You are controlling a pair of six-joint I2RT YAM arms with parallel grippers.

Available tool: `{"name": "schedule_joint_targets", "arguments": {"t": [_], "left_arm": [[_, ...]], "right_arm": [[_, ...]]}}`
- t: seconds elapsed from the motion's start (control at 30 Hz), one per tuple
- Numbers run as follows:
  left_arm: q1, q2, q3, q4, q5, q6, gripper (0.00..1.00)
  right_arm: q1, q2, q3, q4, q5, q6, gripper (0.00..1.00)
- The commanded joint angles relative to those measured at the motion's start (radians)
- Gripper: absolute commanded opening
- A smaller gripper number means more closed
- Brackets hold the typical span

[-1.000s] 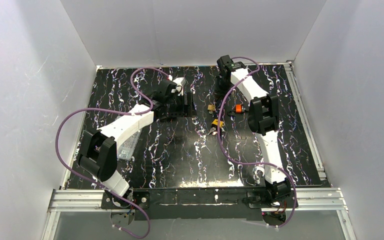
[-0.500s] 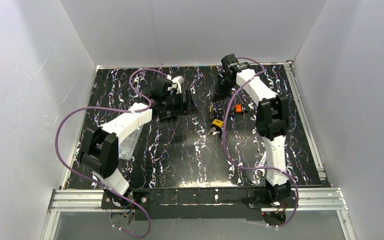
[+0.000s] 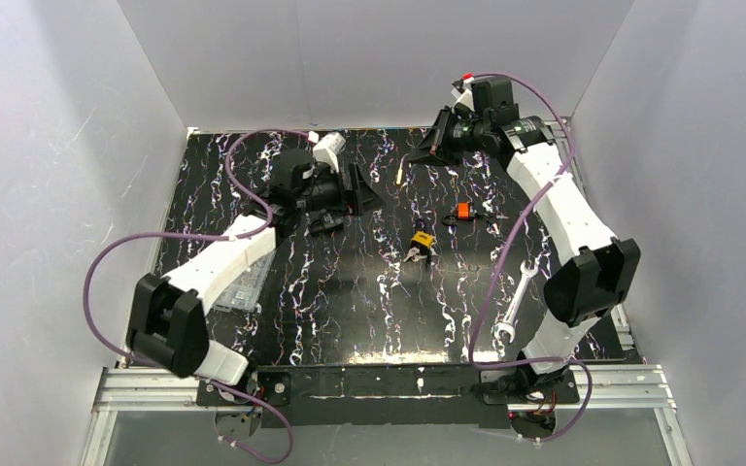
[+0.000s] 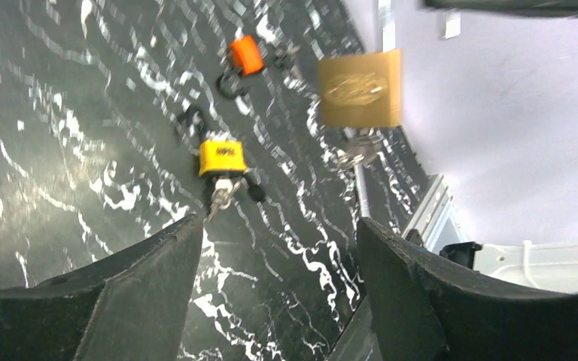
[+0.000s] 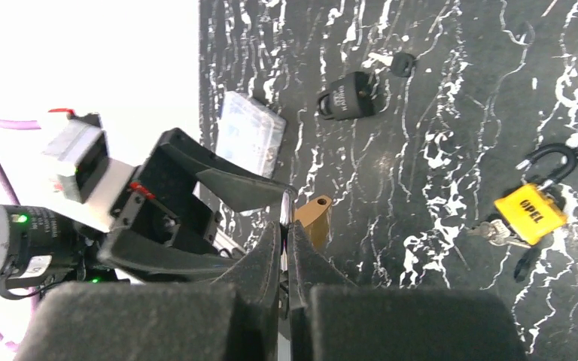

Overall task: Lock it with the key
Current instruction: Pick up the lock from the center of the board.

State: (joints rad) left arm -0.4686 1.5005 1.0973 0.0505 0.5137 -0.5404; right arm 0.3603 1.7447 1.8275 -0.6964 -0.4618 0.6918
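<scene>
One small brass-coloured rectangular padlock (image 3: 402, 175) hangs in the air over the far side of the black white-veined tabletop (image 3: 350, 311) in the overhead view. We see the right gripper (image 3: 427, 150) just up and right of it, jaws pressed together on it. The left gripper (image 3: 361, 186) faces it from the left, jaws spread with nothing between them. On the table lie a yellow padlock (image 3: 422, 239), an orange padlock (image 3: 463, 210) and a silver spanner (image 3: 511, 306).

From the left wrist we look between the parted black left fingers (image 4: 143, 301) at the brass padlock, up and right of centre and apart from both of them. The silver spanner shows below it, on the table beyond. The yellow padlock lies on the table below, keys at its lower end, and the orange one lies beyond.

From the right wrist, the dark right fingers (image 5: 260, 278) meet with the brass padlock at their tips; we cannot tell which part they pinch. Farther off lie a black padlock (image 5: 350, 95) and a clear plastic box (image 5: 250, 139).
</scene>
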Motion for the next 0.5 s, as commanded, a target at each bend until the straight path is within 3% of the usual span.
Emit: {"name": "schedule_joint_targets", "arguments": {"t": [0.0, 0.1, 0.17, 0.27, 0.47], "left_arm": [[-0.012, -0.158, -0.01, 0.152, 0.016, 0.026, 0.74], [-0.049, -0.215, 0.0, 0.165, -0.011, 0.088, 0.78], [-0.099, -0.254, 0.006, 0.144, -0.087, 0.2, 0.83], [-0.184, -0.288, 0.004, 0.14, -0.225, 0.351, 0.84], [-0.24, -0.359, -0.126, 0.407, -0.34, 0.459, 0.83]], "right_arm": [[0.0, -0.108, -0.027, 0.086, -0.084, 0.084, 0.01], [0.004, -0.163, -0.039, 0.113, -0.093, 0.143, 0.01], [0.008, -0.203, -0.054, 0.144, -0.094, 0.181, 0.01], [0.015, -0.269, -0.089, 0.204, -0.082, 0.235, 0.01], [0.062, -0.387, -0.153, 0.304, -0.01, 0.321, 0.01]]}}
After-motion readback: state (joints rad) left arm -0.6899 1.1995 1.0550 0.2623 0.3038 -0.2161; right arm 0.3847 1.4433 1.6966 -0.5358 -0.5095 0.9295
